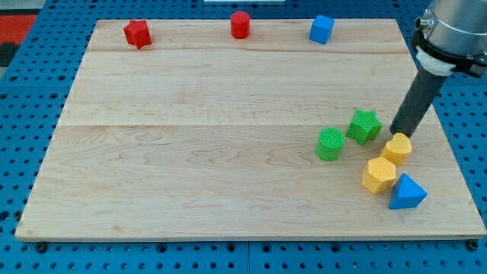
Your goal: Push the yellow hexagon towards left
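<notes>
The yellow hexagon [378, 175] lies on the wooden board [190, 152] at the lower right. A second, smaller yellow block [397, 148] sits just above and to its right. My tip [396, 133] stands at the upper edge of that smaller yellow block, right of the green star [364, 125]. The tip is above and slightly right of the yellow hexagon, apart from it. A blue triangle [407, 192] lies against the hexagon's lower right.
A green cylinder [330, 144] sits left of the green star. Along the view's top edge of the board are a red star [137, 33], a red cylinder [240, 24] and a blue cube [322, 29]. The board's right edge is near the tip.
</notes>
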